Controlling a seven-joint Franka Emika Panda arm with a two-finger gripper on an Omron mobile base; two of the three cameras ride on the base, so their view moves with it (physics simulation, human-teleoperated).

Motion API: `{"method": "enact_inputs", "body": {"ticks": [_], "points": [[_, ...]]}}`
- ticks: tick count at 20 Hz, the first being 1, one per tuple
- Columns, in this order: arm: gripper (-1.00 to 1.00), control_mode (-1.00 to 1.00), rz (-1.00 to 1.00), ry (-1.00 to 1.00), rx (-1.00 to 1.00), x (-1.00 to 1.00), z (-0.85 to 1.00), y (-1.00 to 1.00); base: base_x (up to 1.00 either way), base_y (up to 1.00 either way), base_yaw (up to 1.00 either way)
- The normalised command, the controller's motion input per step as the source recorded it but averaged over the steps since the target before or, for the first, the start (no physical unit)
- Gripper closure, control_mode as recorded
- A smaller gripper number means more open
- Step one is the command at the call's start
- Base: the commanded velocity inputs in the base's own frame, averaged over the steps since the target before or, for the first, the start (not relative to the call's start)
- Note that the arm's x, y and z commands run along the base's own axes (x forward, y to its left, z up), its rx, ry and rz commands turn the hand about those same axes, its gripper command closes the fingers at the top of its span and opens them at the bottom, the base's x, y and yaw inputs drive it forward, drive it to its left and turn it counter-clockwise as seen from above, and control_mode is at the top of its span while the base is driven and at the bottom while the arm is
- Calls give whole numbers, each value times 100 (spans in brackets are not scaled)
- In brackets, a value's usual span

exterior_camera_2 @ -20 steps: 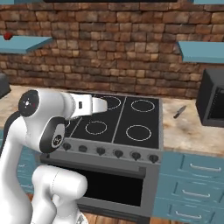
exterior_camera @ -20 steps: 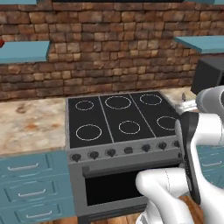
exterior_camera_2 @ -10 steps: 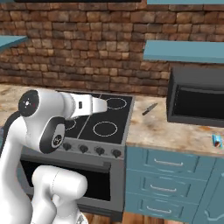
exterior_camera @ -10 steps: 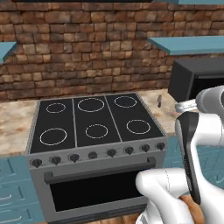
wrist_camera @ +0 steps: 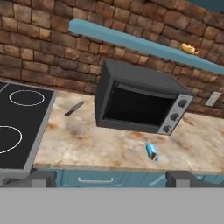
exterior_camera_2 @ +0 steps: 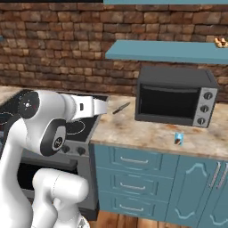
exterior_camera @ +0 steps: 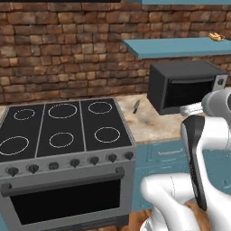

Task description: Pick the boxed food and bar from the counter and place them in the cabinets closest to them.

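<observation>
The tool [wrist_camera: 109, 177] is seen in the hand view with its two dark finger tips [wrist_camera: 37, 177] spread wide apart at the bottom of the picture; nothing is held between them, and it is kept in the air above the front edge of the tabletop [wrist_camera: 87, 140].

The bar [wrist_camera: 151, 151], small and blue with a reddish end, is found lying flat on the marbled tabletop, just in front of the toaster oven [wrist_camera: 140, 103] and below its right-hand knobs, apart from it. In the right base view the bar [exterior_camera_2: 178, 139] is seen near the tabletop's [exterior_camera_2: 133, 129] front edge, above the teal drawer units [exterior_camera_2: 133, 178].

A long teal shelf slab, one of the cabinets [wrist_camera: 131, 41], is fixed to the brick wall [wrist_camera: 39, 48] above the toaster oven. A small yellowish item [wrist_camera: 190, 48] is seen resting on it toward its right end; what it is cannot be told.

A black-handled knife [wrist_camera: 74, 108] is laid on the tabletop between the stove [wrist_camera: 22, 127] and the toaster oven, touching neither. In the left base view the knife [exterior_camera: 136, 106] is seen just right of the stove [exterior_camera: 63, 131], near the wall.
</observation>
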Motion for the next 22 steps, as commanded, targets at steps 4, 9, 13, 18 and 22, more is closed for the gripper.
{"method": "enact_inputs", "body": {"ticks": [4,9,13,18,22], "points": [[-100,100,0,0,0,0,0,0,0,-81,0],[-100,100,0,0,0,0,0,0,0,-77,0],[-100,100,0,0,0,0,0,0,0,-65,0],[-100,100,0,0,0,0,0,0,0,-45,0],[-100,100,0,0,0,0,0,0,0,0,0]]}}
